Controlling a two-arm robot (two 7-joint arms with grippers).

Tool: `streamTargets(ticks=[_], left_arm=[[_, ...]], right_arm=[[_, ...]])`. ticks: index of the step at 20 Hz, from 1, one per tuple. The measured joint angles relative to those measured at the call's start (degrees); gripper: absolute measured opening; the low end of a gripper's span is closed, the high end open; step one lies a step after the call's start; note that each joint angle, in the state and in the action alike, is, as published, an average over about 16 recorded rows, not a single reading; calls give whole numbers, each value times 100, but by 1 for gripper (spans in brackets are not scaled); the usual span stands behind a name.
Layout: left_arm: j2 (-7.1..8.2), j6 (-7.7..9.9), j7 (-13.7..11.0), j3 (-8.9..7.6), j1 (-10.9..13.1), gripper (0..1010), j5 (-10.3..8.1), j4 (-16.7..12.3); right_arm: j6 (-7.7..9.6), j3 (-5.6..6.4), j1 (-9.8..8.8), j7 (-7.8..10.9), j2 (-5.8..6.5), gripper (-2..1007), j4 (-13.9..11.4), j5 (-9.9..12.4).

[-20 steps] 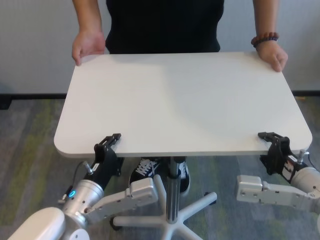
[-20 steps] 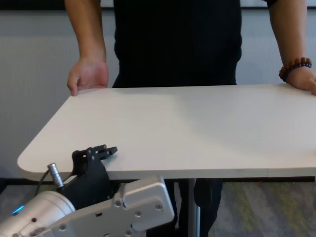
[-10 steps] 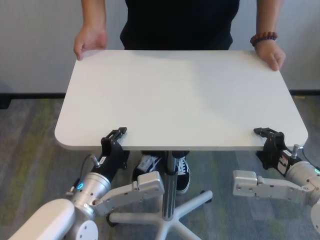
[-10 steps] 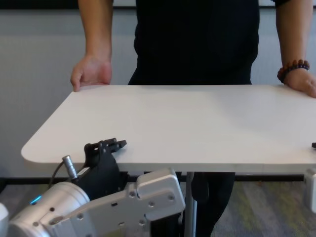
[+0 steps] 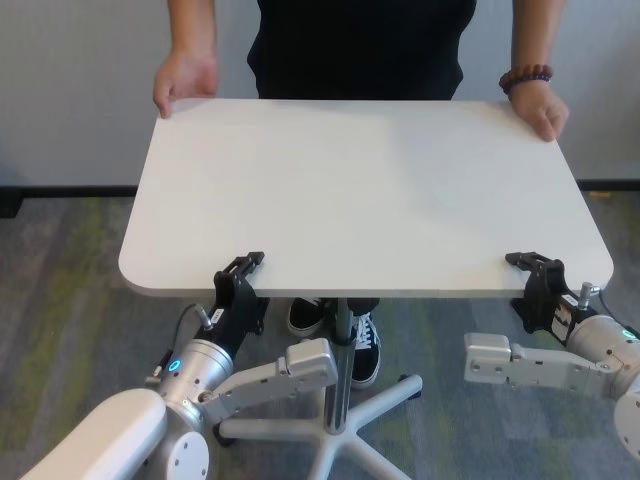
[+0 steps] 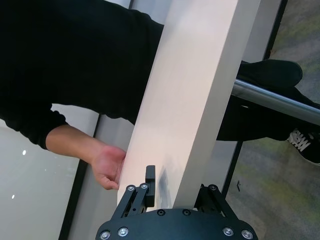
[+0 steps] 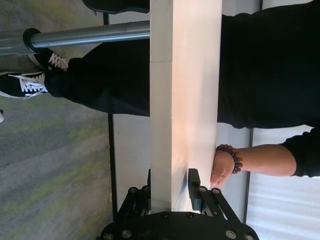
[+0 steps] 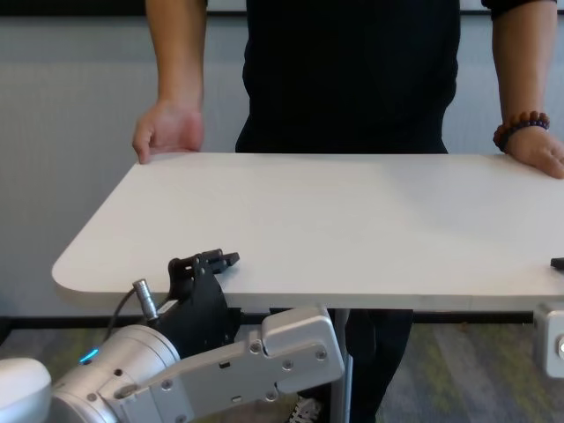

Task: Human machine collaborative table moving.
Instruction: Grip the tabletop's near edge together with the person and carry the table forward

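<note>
The white table (image 5: 360,190) stands on a grey pedestal leg (image 5: 341,360). The human (image 5: 360,45) in a black shirt stands at its far side, one hand (image 5: 180,80) on the far left corner and the braceleted hand (image 5: 540,105) on the far right corner. My left gripper (image 5: 240,275) is shut on the table's near edge at the left; the left wrist view shows its fingers (image 6: 150,177) clamping the thin edge (image 6: 185,120). My right gripper (image 5: 532,270) is shut on the near edge at the right, as the right wrist view shows (image 7: 170,187).
The table's star base (image 5: 360,440) stands on grey carpet (image 5: 60,260). The human's black sneakers (image 5: 365,335) are under the table by the leg. A light wall (image 5: 70,90) with a dark skirting runs behind the human.
The table has shifted to the right and slightly away from me, with both grippers still clamped on its near edge. The human's hands moved along with it.
</note>
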Motion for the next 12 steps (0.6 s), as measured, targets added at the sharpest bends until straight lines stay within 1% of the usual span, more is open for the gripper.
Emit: streamTargets(ticks=[12], left_arm=[[-200, -53, 205, 137, -378, 375, 16, 592]], right_arm=[[-79, -207, 381, -119, -74, 352, 499, -19]])
